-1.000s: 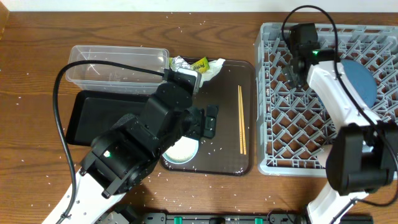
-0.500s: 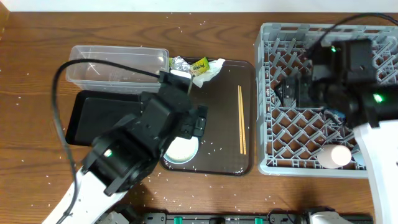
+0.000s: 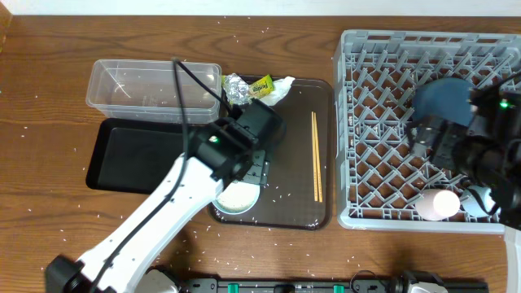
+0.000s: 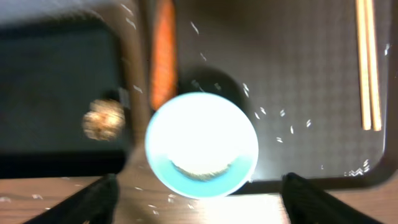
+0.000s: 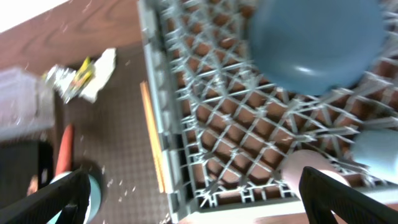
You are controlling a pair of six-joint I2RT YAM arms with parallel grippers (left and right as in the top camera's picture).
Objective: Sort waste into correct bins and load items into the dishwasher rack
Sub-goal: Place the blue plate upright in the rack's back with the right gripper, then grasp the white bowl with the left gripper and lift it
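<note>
— What are we seeing first, the big pieces?

— The dishwasher rack point(image 3: 350, 122) is filling the right side, where the right arm point(image 3: 480, 155) is reaching it easily. Left of it, the brown serving tray point(image 3: 293, 122) is holding what is not yet handled. Beyond that, the clear tub point(image 3: 106, 89) and the black tray point(image 3: 122, 155) are waiting as bins beside the left arm point(image 3: 163, 212).

— And the dishes?

— The dark blue dish point(image 3: 444, 99) is lying in the rack's far part. The right gripper point(image 5: 194, 174) is hanging above the rack floor, jaws spread wide, carrying nothing. The white bowl point(image 4: 202, 140) is sitting at the serving tray's near left corner. The left gripper point(image 4: 200, 183) is hovering straight over it, jaws wide apart also, holding nothing; we are judging it is lining up on this bowl. The chopsticks point(image 3: 316, 155) are lying along the tray's right side.

— The small things?

— The carrot point(image 4: 163, 53) is lying by the tray's left rim. The pink cup point(image 3: 440, 203) and the light blue cup point(image 5: 376, 149) are resting near the rack's front wall. The foil and yellow wrapper point(image 3: 248, 84) and the tissue point(image 3: 281, 88) are lying at the tray's far edge beside the tub. The brown food lump point(image 4: 104, 119) seems to be in the black tray, though it is blurred. Some rice grains point(image 4: 199, 168) are sitting inside the bowl, so we are thinking it needs emptying before loading.
</note>
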